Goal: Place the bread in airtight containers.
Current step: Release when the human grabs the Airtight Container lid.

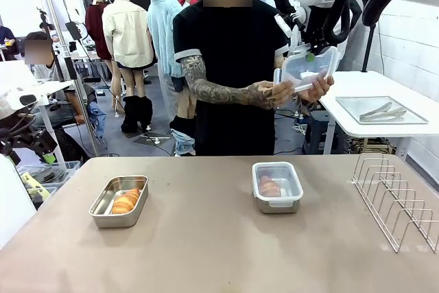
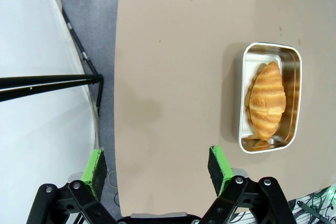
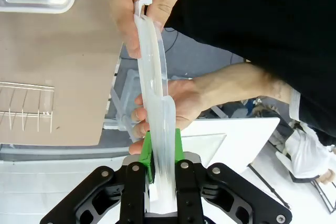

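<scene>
The tan table (image 1: 206, 252) fills the lower frame. On it, left of centre, sits an open steel box (image 1: 119, 201) with a croissant (image 1: 126, 201); right of centre, a lidded box (image 1: 277, 186); at the right edge, a wire rack (image 1: 398, 200).

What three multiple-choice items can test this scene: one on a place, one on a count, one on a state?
1. Where is the loose lid?
A. flat on the table
B. between the right claw and the person's hands
C. on the rack

2. How many croissants lie in boxes?
A. one
B. two
C. three

3. How is the left box?
A. uncovered
B. lidded
C. upside down

Answers:
1 B: the claw's green pads pinch one edge of the lid while the hands hold it.
2 B: one croissant is in the left box, one in the lidded box.
3 A: the croissant lies bare inside it.
</scene>
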`<state>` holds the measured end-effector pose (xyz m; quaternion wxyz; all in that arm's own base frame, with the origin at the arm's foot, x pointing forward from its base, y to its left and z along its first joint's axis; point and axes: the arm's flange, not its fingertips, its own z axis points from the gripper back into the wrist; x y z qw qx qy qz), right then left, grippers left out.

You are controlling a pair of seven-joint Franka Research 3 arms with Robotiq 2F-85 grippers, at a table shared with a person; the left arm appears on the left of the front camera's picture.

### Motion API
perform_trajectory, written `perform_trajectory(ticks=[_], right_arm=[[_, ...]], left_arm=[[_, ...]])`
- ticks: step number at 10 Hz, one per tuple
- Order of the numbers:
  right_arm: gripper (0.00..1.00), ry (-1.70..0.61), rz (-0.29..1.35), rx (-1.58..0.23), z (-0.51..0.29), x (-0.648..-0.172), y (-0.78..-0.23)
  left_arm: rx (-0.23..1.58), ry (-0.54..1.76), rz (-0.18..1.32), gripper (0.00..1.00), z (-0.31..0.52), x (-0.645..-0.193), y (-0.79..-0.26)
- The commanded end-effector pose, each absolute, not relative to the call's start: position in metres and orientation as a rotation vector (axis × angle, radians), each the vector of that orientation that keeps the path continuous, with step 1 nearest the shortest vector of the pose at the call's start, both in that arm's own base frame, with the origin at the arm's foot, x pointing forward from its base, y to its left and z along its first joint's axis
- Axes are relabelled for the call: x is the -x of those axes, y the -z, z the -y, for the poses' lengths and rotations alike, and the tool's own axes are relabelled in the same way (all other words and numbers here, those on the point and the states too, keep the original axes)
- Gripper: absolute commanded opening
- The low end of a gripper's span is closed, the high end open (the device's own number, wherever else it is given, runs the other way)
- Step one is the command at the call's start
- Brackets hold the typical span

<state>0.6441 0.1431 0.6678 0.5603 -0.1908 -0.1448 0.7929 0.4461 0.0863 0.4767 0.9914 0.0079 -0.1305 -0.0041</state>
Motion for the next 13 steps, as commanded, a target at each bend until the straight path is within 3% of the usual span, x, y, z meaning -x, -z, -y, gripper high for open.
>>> perform_trajectory(ticks=[1,4,5,9,10,13], right_arm=[[0.0,-1.891,0.336,0.419,-0.146,-0.655,-0.677],[0.0,-1.887,0.329,0.422,-0.145,-0.649,-0.68],[0.08,-1.882,0.322,0.42,-0.145,-0.645,-0.681],[0.85,-1.941,0.25,0.401,-0.122,-0.6,-0.69],[1.0,-1.939,0.232,0.403,-0.11,-0.584,-0.69],[1.0,-1.942,0.215,0.263,-0.048,-0.547,-0.663]], left_arm=[[-0.013,0.023,0.26,1.0,-0.088,-0.444,-0.478],[-0.013,0.023,0.26,1.0,-0.088,-0.444,-0.478],[-0.013,0.023,0.26,1.0,-0.088,-0.444,-0.478],[-0.013,0.023,0.26,1.0,-0.088,-0.444,-0.478],[-0.013,0.023,0.26,1.0,-0.088,-0.444,-0.478],[-0.013,0.023,0.26,1.0,-0.088,-0.444,-0.478]])
